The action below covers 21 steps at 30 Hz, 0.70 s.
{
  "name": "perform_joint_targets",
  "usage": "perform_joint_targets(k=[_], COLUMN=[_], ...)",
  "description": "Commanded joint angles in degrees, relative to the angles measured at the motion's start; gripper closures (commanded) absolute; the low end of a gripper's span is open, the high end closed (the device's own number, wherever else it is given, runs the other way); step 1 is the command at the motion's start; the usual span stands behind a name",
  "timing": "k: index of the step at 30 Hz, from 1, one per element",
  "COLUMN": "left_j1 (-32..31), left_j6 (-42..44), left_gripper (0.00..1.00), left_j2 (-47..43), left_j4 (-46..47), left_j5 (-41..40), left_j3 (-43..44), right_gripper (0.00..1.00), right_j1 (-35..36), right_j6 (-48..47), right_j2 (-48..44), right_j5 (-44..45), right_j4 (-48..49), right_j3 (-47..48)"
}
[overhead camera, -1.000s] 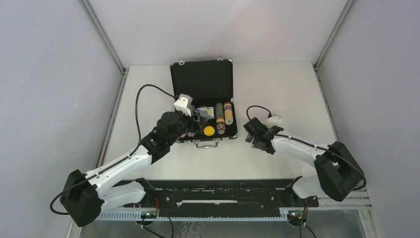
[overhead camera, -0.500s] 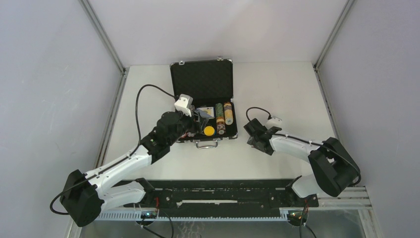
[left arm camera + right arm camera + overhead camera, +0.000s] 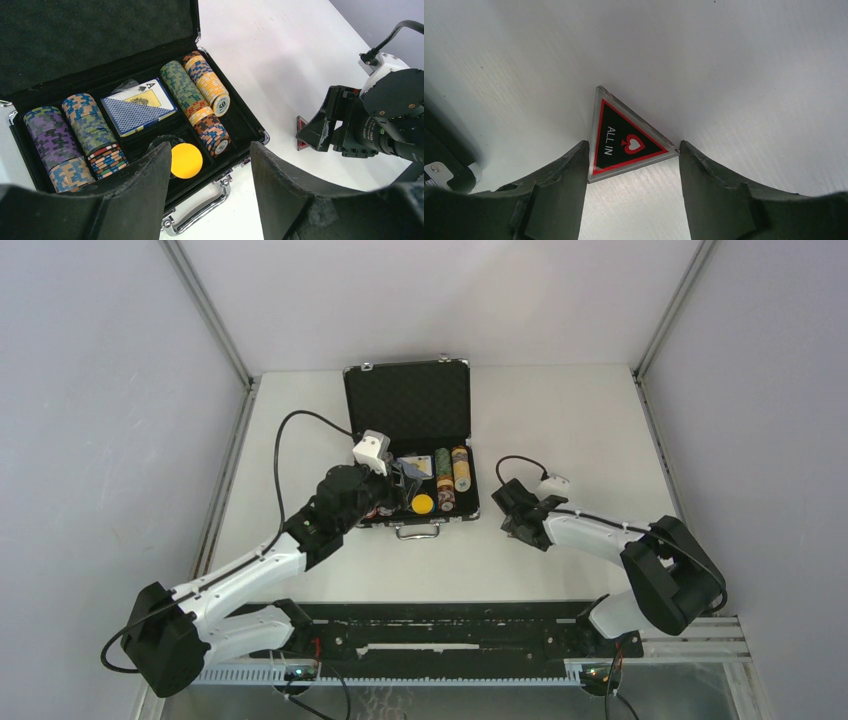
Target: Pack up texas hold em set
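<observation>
**Top external.** The briefcase (image 3: pixel 408 410) lies open in the upper middle of the frame, its lid leaning back. The left end effector (image 3: pixel 400 478) hangs over the left half of its tray and hides that part. The right end effector (image 3: pixel 508 515) sits low on the desk (image 3: pixel 590 430), just right of the case. From here I cannot tell how either pair of jaws stands.

**Left wrist.** The left end effector's jaws are apart and empty. Between them, at centre frame, are the chip stacks (image 3: pixel 192 95), the card deck (image 3: pixel 139 106) and the yellow button (image 3: pixel 186 160), all bedded in the tray. At the right edge only a red sliver of the triangle token (image 3: pixel 301 135) shows on the desk. No blue or white button is visible.

**Right wrist.** The token lies flat at centre frame, "ALL IN" uppermost. The right end effector's jaws are apart and bracket it. Two of its corners reach the fingers (image 3: pixel 569 170), though actual contact is hard to judge. The fingertips are in view beside the token, down close to the desk.

**Risks.**
- The token is thin and would be pinched by its pointed corners, so it may swivel or skid out as the jaws close.
- Fingers held too high would slide over it.
- Carrying it to the tray could bring the two arms together, since the left one occupies that space.
</observation>
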Motion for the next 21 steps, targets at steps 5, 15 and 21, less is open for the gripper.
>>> perform_joint_targets(k=[5,15,21], left_j1=[-0.3,-0.3,-0.3], left_j6=[-0.5,-0.5,-0.8], left_gripper=[0.36,0.36,0.36], left_j2=[-0.8,-0.9,-1.8], left_j4=[1.5,1.5,1.2], left_j5=[1.2,1.3,-1.4], left_j3=[0.0,0.1,-0.3], right_gripper=[0.51,0.57,0.58], right_j1=[0.1,0.1,1.9], right_j6=[0.7,-2.8,-6.1], right_j2=[-2.0,-7.5,-5.2], right_j5=[-0.6,1.6,2.1], right_j4=[0.7,-3.0,-3.1], right_j3=[-0.1,3.7,8.7])
